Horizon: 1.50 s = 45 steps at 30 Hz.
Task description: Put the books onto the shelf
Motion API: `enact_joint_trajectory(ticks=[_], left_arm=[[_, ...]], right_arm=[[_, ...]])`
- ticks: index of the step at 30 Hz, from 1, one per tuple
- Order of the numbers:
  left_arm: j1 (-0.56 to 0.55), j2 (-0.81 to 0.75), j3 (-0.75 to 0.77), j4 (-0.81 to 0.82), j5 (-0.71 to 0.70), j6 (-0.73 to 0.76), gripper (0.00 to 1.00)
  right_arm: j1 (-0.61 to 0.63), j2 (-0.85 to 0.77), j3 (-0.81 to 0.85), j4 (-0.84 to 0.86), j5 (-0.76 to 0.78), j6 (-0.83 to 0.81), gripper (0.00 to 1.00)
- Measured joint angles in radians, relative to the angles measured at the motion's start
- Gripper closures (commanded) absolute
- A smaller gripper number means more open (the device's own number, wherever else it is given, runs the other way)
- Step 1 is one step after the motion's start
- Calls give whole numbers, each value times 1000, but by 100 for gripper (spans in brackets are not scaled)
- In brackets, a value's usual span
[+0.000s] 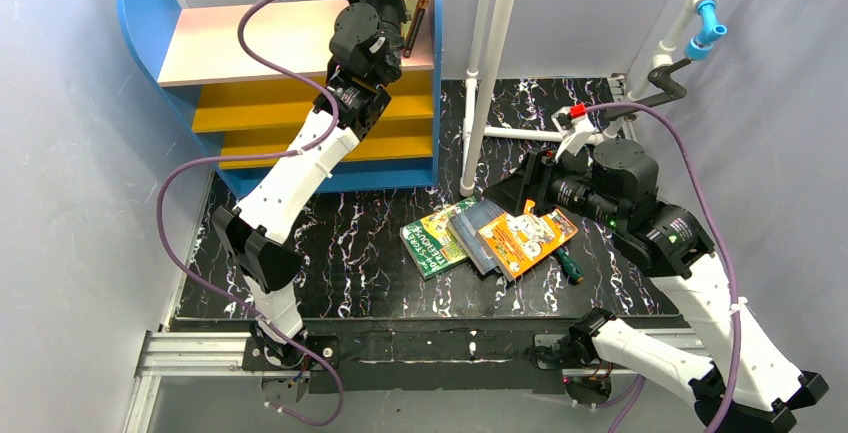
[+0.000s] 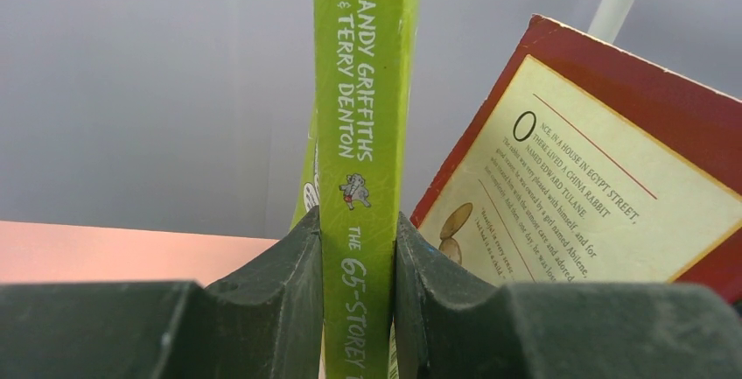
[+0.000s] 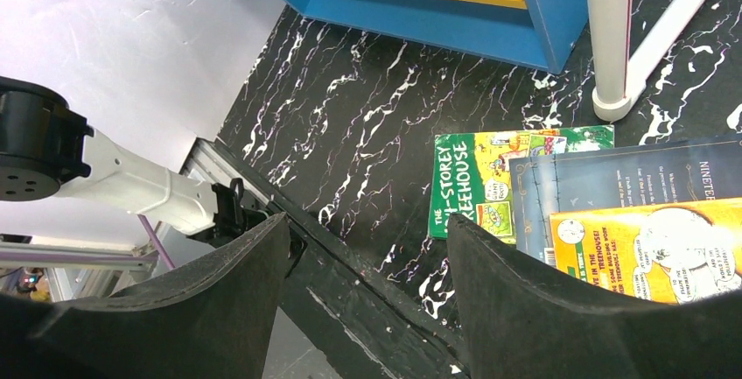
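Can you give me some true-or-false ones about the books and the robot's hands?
The left gripper holds the lime-green book. True.
The red book lies flat on the table. False: it leans on the shelf top.
The right gripper is open and empty. True.
Three books sit on the yellow shelves. False: that pile lies on the table.

Two books up at the shelf, three fanned out on the desk (image 1: 350, 253).
The lime-green book (image 2: 367, 134) stands upright, spine out, over the shelf (image 1: 250, 48) and its pink top board, pinched in the left tool (image 2: 359, 256). The red-bordered book (image 2: 595, 186) leans beside it. Below, the orange book (image 1: 520, 241) overlaps the dark blue book (image 1: 472, 221), which overlaps the green book (image 1: 430, 243).
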Motion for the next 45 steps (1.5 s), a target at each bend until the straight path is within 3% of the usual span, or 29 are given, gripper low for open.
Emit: enact_joint_trajectory(ticks=[38, 41, 45], left_arm=[[-56, -24, -85, 44, 130, 45, 100], [-57, -24, -85, 45, 129, 52, 81], [-58, -24, -85, 44, 128, 60, 69]], right_arm=[[-13, -11, -18, 4, -16, 12, 26], [-14, -11, -18, 4, -19, 13, 26], [-14, -11, -19, 4, -23, 16, 26]])
